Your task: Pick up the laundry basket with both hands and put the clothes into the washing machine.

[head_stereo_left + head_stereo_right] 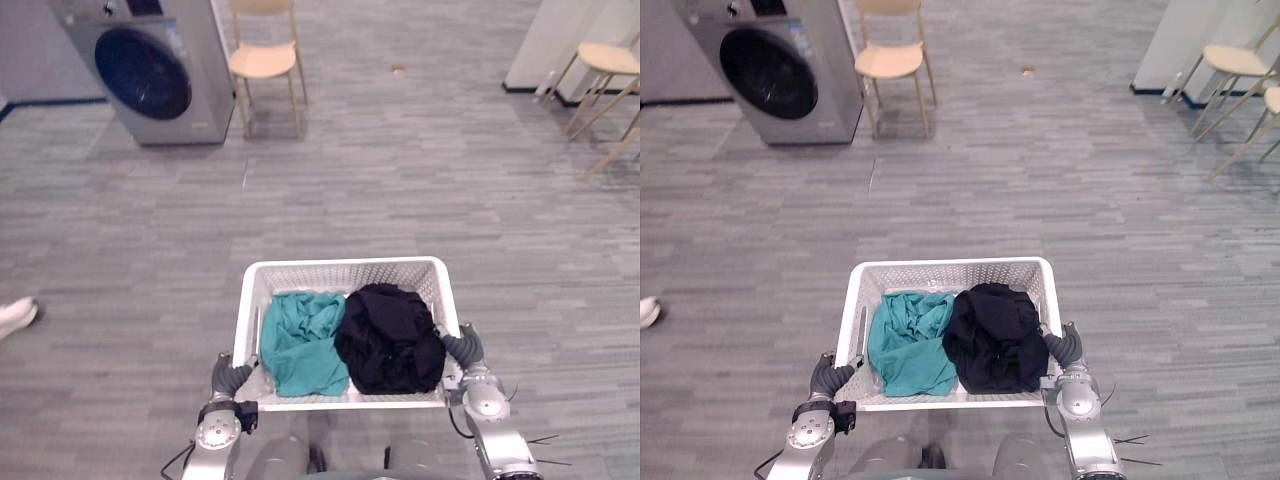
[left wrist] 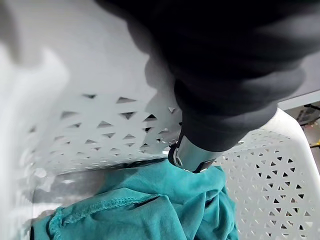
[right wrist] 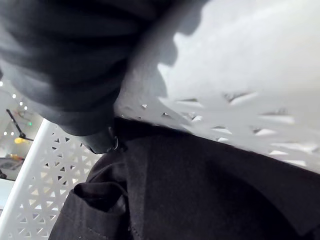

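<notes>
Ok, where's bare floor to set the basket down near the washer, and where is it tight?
Wide bare floor lies between the laundry basket and the washing machine. Tighter beside the machine, where a chair stands, and far right by more chairs. A person's shoe sits at the left edge. Left hand and right hand hold the basket's sides.

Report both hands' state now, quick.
Left hand, at the left wall of the white perforated plastic laundry basket: closed, gripping it.
Right hand, at its right wall: closed, gripping it.
</notes>
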